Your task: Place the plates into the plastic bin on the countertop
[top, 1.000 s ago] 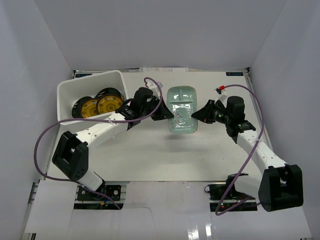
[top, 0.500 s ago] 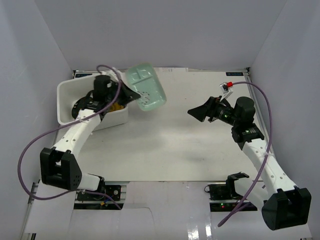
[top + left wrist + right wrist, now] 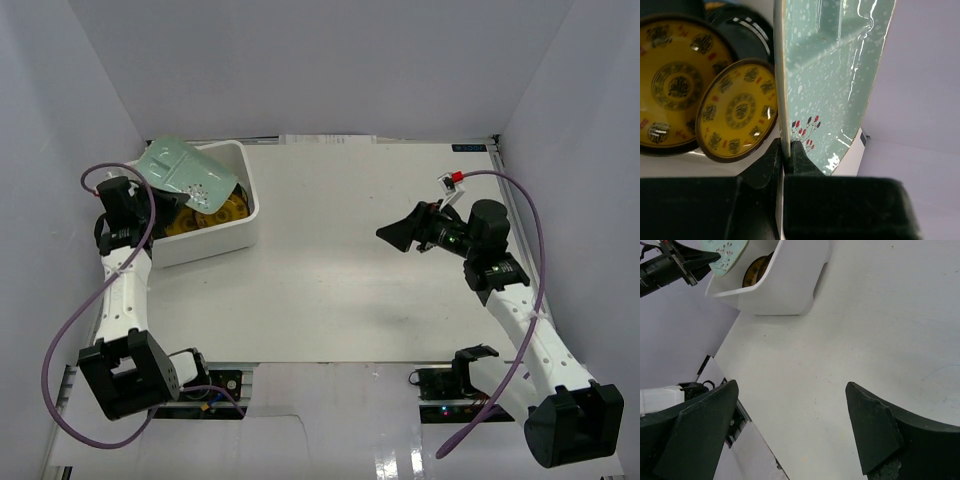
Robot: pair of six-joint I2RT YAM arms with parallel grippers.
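I'm pinching the mint plate (image 3: 830,75) by its rim with my left tool (image 3: 786,150) over the plastic bin (image 3: 220,238). It looks stiff, slick, chippable. My right tool (image 3: 790,392) is hanging open.

Mint plate (image 3: 830,75) glossy speckled glaze; gold plates (image 3: 737,112) shiny; bin (image 3: 212,238) smooth white plastic.

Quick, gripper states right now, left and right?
Left gripper: closed on the mint plate.
Right gripper: open, holding nothing.
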